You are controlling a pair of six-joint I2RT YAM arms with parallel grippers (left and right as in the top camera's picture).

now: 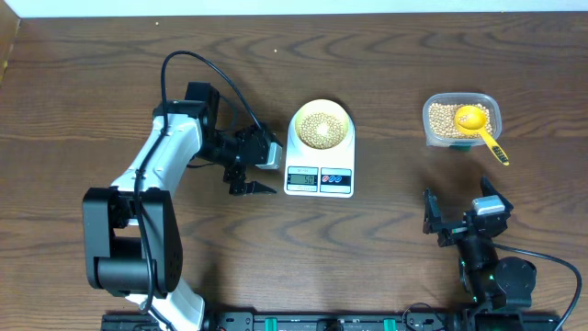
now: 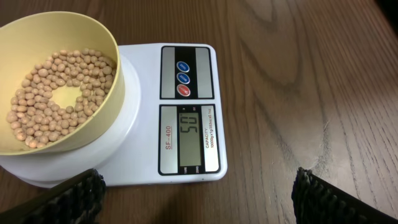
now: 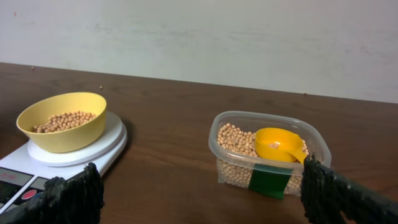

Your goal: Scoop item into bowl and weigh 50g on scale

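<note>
The pale-yellow bowl (image 1: pixel 321 122) stands on the white scale (image 1: pixel 320 170) and holds a layer of tan beans (image 2: pixel 59 93). The scale's display (image 2: pixel 189 124) reads 50. The bowl (image 3: pixel 62 121) also shows in the right wrist view. My left gripper (image 1: pixel 250 179) is open and empty, just left of the scale's front. My right gripper (image 1: pixel 464 216) is open and empty near the front right, short of the tub. More beans (image 3: pixel 235 138) lie in the clear tub (image 1: pixel 461 119) with the yellow scoop (image 1: pixel 478 124) resting in it.
The clear tub (image 3: pixel 268 155) has a green label on its front wall. The scoop's handle (image 1: pixel 497 150) sticks out over the tub's front right corner. A pale wall stands behind the table's far edge.
</note>
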